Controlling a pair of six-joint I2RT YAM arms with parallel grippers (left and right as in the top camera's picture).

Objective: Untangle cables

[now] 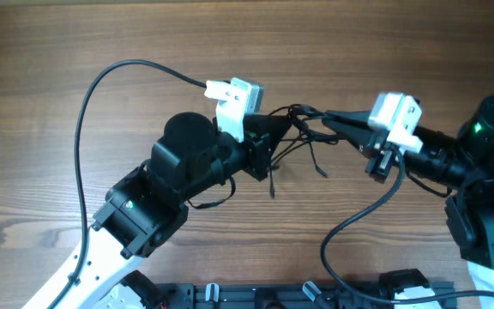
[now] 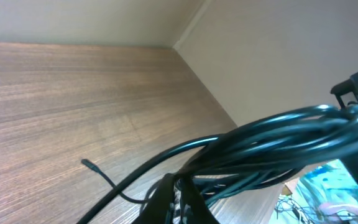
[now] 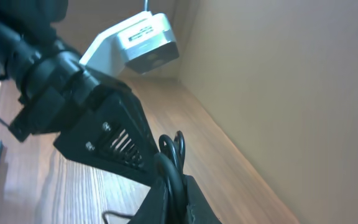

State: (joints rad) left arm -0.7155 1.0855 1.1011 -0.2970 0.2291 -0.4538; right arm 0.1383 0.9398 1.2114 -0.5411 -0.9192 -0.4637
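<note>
Left jaws and right jaws are clamping thin black tangled cords (image 1: pixel 301 112) above the wooden counter (image 1: pixel 50 34); separating is hardly beginning

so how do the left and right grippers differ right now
The left gripper reaches in from the lower left, pointing right; the right gripper comes from the right, pointing left. From overhead the left looks a broad wedge, the right a thin point. Both are shut on the cables.

The cables (image 1: pixel 301 112) are glossy black against a table (image 1: pixel 101 34) of brown, streaked wood grain.
</note>
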